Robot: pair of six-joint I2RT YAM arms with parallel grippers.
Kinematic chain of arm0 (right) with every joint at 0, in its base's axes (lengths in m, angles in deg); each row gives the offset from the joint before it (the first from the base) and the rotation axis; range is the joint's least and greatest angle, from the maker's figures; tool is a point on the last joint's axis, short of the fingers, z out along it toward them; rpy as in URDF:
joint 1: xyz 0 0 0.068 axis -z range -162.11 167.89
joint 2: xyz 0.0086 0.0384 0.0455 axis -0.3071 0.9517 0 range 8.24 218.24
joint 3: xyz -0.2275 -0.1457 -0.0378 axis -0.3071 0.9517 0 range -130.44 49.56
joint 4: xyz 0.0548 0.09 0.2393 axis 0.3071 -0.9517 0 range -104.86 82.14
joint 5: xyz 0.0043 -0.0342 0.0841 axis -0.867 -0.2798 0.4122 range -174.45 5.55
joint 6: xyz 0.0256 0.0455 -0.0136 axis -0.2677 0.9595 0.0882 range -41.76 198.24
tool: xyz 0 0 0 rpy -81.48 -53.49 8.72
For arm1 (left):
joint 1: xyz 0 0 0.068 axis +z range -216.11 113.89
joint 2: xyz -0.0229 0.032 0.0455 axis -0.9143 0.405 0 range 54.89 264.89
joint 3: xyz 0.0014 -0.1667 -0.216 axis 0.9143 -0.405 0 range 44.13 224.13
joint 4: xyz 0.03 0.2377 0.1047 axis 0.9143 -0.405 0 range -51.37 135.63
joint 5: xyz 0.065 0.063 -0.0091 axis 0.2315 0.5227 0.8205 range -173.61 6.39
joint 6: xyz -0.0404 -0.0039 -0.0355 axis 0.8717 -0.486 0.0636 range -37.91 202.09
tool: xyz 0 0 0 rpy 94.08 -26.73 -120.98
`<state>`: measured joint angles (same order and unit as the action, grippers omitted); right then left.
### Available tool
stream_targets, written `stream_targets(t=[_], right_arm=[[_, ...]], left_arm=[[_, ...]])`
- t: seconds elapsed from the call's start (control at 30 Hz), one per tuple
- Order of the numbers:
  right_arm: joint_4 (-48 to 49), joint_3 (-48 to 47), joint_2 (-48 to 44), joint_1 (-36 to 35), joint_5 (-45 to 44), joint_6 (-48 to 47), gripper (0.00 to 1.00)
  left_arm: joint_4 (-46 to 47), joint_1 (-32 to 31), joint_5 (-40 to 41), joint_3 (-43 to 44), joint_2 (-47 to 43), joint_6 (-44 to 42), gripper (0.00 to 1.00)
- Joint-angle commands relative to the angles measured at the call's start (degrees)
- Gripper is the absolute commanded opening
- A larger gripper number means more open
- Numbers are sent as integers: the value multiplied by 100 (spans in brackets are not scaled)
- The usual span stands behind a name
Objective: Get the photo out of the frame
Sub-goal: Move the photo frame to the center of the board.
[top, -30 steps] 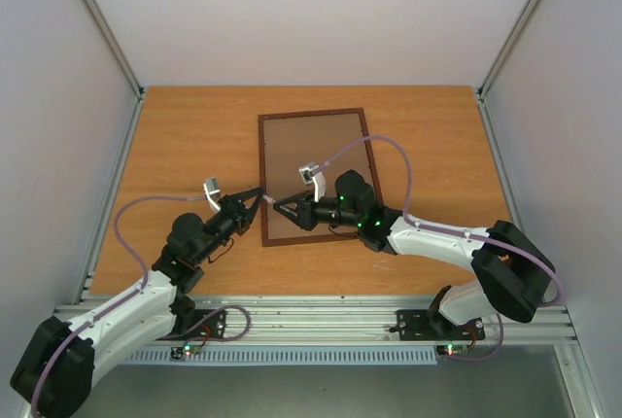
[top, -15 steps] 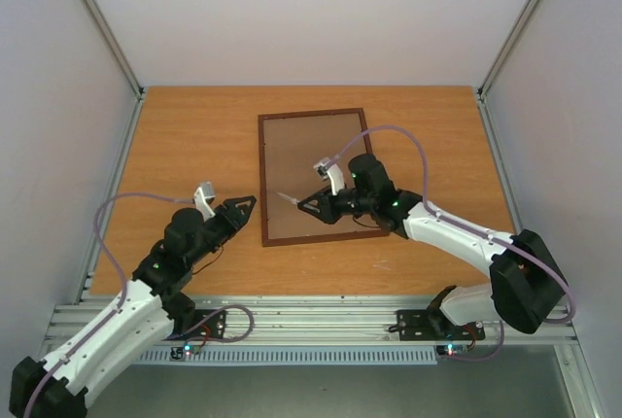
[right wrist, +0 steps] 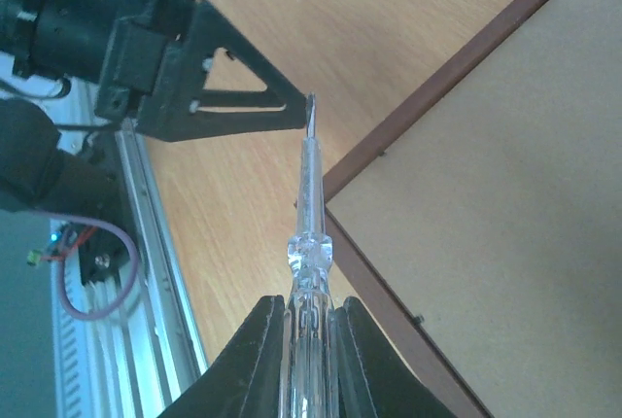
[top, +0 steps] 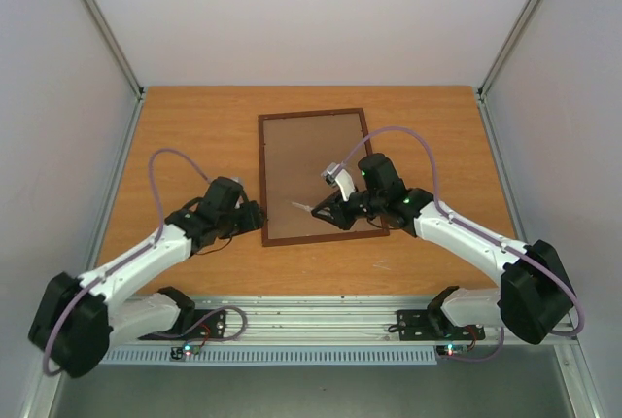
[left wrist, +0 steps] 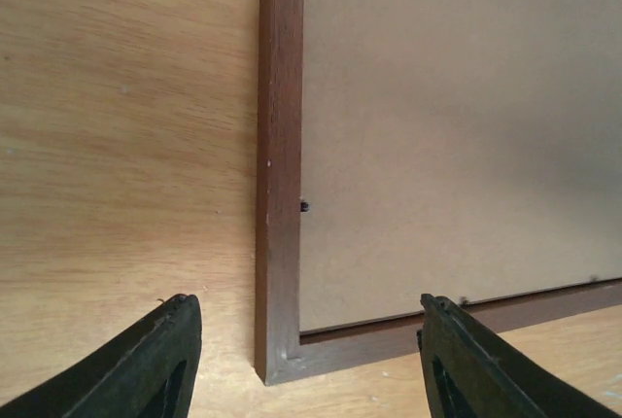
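The frame (left wrist: 279, 146) lies flat on the wooden table (top: 194, 136), back side up, its long sides running away from the arms. Inside its dark rails sits a plain brown backing board (top: 311, 160), filling the opening edge to edge. The photo is hidden under it, I can't see any of it from here. A small dark clip (left wrist: 303, 206) pokes out from the left rail onto the board.

The left gripper (top: 253, 217) hangs just beside the frame's near left corner, jaws spread wide with nothing between them. The corner shows in the gap from the wrist view.

The right gripper (right wrist: 308, 316) is pinching a clear screwdriver (right wrist: 307, 194) by the handle. The shaft points left over the near left part of the board, towards the other gripper.
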<state>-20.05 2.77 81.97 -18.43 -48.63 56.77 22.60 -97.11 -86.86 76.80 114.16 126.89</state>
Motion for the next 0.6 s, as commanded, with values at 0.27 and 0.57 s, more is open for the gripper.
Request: stream_targets(t=[0.27,0.57], right_arm=[[39,153,112,95,-217,-762,1],[427,444,196,98,-255,-693,1]], left_arm=[[-371,-26,-251,1097,2343,-1136,62],[-641,-130,-291,1303,2923,-1352,41]])
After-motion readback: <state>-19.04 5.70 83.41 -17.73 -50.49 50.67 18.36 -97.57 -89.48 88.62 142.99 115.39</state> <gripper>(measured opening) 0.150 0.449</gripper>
